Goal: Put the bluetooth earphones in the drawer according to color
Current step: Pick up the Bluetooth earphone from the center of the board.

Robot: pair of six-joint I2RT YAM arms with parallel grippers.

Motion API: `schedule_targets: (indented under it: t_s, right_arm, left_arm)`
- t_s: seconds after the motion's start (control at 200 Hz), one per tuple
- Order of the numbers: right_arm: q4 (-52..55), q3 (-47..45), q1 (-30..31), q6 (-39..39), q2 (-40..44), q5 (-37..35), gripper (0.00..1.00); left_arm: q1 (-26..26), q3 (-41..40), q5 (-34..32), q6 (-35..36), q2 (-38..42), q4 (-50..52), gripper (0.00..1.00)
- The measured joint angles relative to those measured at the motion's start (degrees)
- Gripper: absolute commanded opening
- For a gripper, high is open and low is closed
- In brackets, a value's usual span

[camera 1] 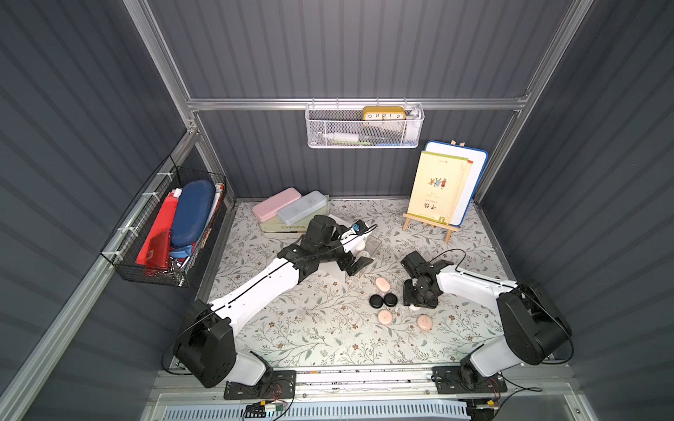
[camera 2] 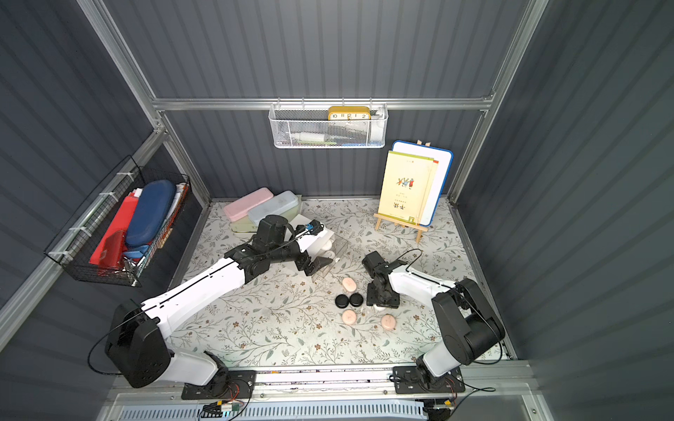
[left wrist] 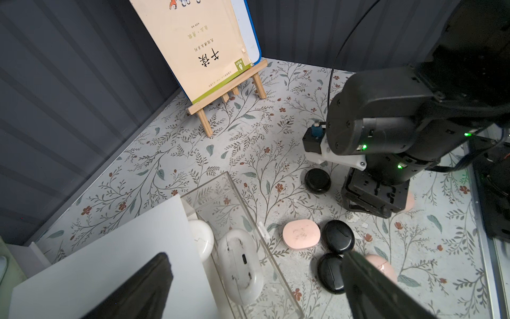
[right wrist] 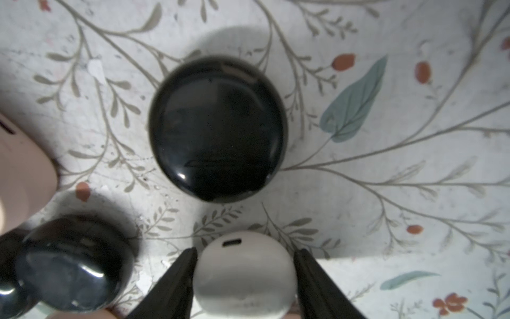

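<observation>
While both top views give me the whole bench, only the right wrist camera shows what the right gripper (right wrist: 245,251) is doing. Its fingers (right wrist: 176,284) are opening on either side of a white case (right wrist: 242,279) resting on the floral mat (right wrist: 400,91), not gripping it, with a lone black case (right wrist: 218,127) just beyond. From above, that lone black case is hidden under the right arm and the white case is a pale sliver at best. What I can count there is a touching black pair (camera 1: 376,301) with three pink cases (camera 1: 382,284) near it. The left gripper (camera 1: 359,263) hangs spread wide beside the white cabinet (left wrist: 110,262), whose clear drawer (left wrist: 218,190) stands pulled out. The left wrist view shows two white earphone cases (left wrist: 240,265) lying in it, one half tucked under the cabinet's top. In the top views the left arm covers most of the cabinet, so I cannot tell which drawer is open. On the back rail a white mesh basket (camera 1: 364,136) holds a yellow clock (camera 1: 383,113). The black wire basket (camera 1: 157,279) on the side wall holds a blue pouch (camera 1: 191,215) and red items (camera 1: 157,233), the rest too jumbled to name.
</observation>
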State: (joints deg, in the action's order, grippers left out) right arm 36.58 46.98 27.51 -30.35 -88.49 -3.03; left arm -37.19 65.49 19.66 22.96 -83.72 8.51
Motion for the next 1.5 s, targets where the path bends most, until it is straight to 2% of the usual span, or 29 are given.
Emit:
schedule_targets:
  t_s: [0.085, 0.22, 0.675, 1.001, 1.086, 1.271, 1.496]
  right_arm:
    - [-0.24, 0.0, -0.04, -0.22, 0.0, 0.15, 0.73]
    - [-0.61, -0.68, -0.04, -0.33, 0.02, 0.2, 0.73]
    - [-0.61, -1.01, -0.04, -0.72, 0.17, -0.44, 0.62]
    - [-0.59, -0.98, -0.04, -1.99, 0.44, -0.72, 0.43]
    - [0.09, -0.85, -0.04, -1.99, 0.83, -0.98, 0.35]
    - [1.77, 1.18, -0.04, -1.88, 4.04, -1.7, 0.0]
    - [2.93, 7.34, -0.04, -0.24, 6.67, -2.49, 0.0]
  left_arm:
    - [0.0, 0.07, 0.22, 0.0, 0.0, 0.26, 0.99]
    - [-0.02, 0.07, 0.2, -0.02, -0.07, 0.22, 1.0]
    - [-0.02, 0.28, -0.57, -0.02, -1.03, 0.28, 0.99]
    - [0.0, 0.9, 0.26, -0.04, -0.66, 0.72, 0.99]
    - [0.0, 0.9, 0.26, -0.28, -0.66, 0.7, 0.99]
    - [0.48, 1.31, 0.96, -0.72, -0.57, 0.85, 0.99]
    - [3.8, 1.49, 1.79, -0.9, 1.36, 0.94, 0.99]
